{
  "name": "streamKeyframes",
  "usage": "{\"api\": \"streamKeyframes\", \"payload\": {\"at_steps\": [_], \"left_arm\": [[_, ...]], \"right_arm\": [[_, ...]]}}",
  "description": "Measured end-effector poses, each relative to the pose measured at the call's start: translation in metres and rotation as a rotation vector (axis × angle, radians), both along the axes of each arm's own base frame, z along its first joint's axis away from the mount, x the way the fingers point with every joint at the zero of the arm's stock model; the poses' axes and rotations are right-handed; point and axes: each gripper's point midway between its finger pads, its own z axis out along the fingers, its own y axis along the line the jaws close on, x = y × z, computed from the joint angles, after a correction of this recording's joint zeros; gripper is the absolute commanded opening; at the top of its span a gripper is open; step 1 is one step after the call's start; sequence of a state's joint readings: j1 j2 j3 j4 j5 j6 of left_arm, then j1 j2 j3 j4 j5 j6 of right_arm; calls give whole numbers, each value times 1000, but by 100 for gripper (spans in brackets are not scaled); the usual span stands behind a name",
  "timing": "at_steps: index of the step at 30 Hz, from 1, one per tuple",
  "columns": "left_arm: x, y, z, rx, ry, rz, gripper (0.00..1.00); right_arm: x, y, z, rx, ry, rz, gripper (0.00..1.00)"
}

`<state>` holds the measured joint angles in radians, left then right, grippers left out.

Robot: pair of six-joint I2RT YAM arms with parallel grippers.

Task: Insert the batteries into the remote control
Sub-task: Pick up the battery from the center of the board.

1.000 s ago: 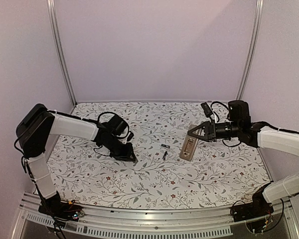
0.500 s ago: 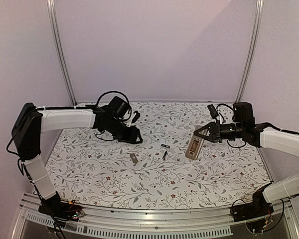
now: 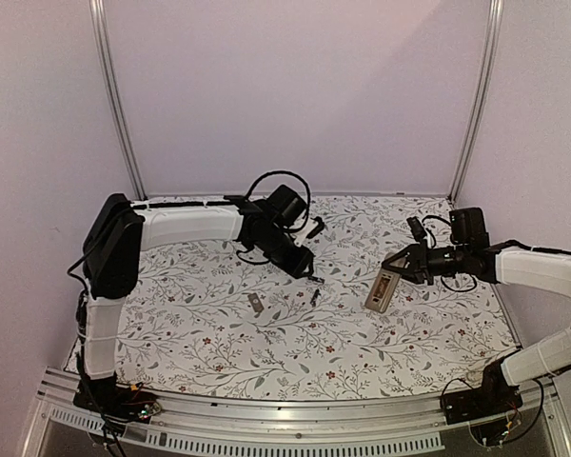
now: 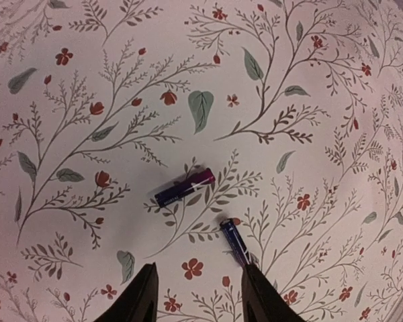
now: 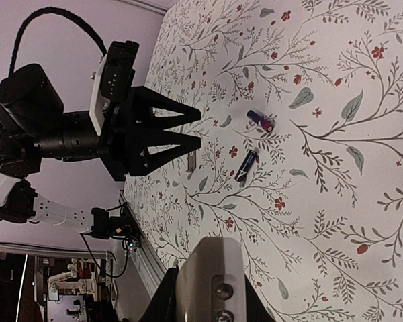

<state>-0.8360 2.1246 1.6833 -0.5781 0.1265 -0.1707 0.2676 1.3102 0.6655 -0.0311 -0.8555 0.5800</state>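
Left gripper [image 4: 198,295] just above the batteries [image 4: 185,187]

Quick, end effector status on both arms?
Left end effector: open, holding nothing.
Right end effector: closed on the remote control.

The two batteries [image 4: 185,187] lie slightly apart on the flowered bench [image 3: 219,352] with bare cloth all round them, open to a reach from above. The left gripper [image 4: 195,295] hangs right over them, though, jaws parted, with one fingertip just beside the end of one battery. Right of the batteries, the remote control [image 3: 383,290] slants down from the right gripper [image 3: 400,269], whose jaws are clamped on it, closing that side; left of the batteries and nearer the arm bases, only the small flat cover piece [image 3: 256,304] lies in the way.
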Motion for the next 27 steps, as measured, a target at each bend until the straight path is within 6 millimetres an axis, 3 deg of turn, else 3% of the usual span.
{"api": "streamKeyframes", "payload": {"at_steps": [11,22,27], "left_arm": [[28,-36,-12,84,-142,-271,47],[27,-41,-28,147,-177,-447,43],[29,-40,-47,178,-171,-476,40]], "right_arm": [[-7,0,-8,0,39,17,0],[-10,-1,-13,-11,49,23,0],[-11,-1,-14,-14,58,24,0]]}}
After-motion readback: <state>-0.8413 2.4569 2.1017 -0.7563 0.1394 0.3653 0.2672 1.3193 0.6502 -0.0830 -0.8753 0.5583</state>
